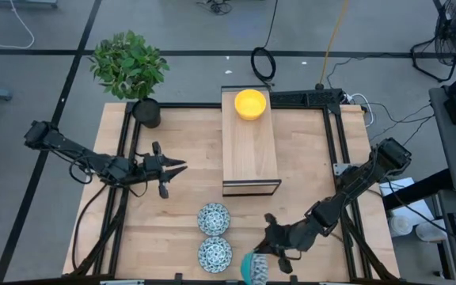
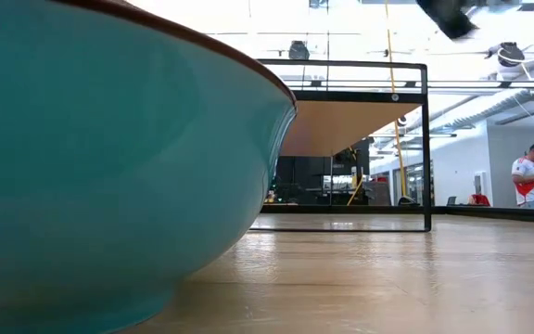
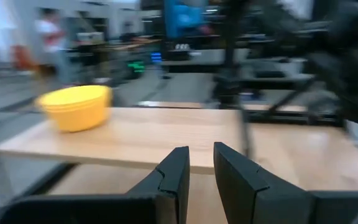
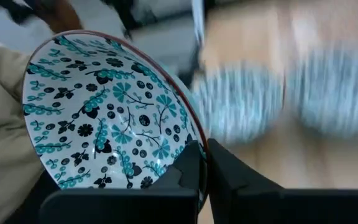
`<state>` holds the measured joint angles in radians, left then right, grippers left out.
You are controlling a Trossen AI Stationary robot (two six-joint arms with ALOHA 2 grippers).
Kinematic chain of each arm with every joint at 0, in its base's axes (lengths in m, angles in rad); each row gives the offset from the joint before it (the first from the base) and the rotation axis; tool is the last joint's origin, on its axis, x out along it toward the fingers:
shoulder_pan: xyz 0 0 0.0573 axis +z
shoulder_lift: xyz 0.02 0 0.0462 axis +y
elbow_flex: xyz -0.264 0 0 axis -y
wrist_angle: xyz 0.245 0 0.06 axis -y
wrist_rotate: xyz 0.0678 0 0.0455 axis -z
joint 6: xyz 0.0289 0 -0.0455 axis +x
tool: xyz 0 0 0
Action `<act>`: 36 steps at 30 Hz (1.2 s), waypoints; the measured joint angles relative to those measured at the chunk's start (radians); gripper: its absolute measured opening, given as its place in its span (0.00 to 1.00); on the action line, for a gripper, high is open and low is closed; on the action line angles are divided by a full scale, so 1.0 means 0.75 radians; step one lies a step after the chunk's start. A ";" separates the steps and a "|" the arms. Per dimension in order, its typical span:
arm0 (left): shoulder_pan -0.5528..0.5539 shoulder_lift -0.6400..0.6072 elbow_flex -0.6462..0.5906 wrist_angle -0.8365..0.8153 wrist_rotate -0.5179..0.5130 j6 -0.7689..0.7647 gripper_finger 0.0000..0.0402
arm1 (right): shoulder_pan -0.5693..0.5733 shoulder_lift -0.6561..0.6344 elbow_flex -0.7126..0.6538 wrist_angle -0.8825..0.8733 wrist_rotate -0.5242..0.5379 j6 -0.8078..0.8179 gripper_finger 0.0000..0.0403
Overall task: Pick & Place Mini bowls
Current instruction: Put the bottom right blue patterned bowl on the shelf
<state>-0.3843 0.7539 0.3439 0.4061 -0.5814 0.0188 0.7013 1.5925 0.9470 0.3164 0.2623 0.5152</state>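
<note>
Right gripper (image 4: 202, 163) clamped on rim of tilted floral bowl (image 4: 104, 112) at table's near edge, beside two floral bowls (image 1: 213, 218). Left gripper (image 3: 201, 168) narrowly parted, empty. Yellow bowls (image 1: 250, 104) on wooden riser (image 1: 250, 154).

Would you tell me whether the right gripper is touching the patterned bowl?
Touching: the right wrist view shows the right gripper shut on the rim of the patterned bowl.

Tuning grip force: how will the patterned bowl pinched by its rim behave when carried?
The patterned bowl looks glazed and rigid, so probably slippery and chip-prone. The right pincer clamps only its thin rim, so it may swing or tilt. It already hangs tilted.
</note>
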 joint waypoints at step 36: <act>0.012 0.336 0.123 0.441 -0.236 0.683 0.81 | -0.759 -0.043 0.006 1.097 0.575 -1.856 0.00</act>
<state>-0.3754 1.0057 0.4358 0.7371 -0.7583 0.5312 0.1317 1.5600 0.9512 1.1391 0.6934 -0.8771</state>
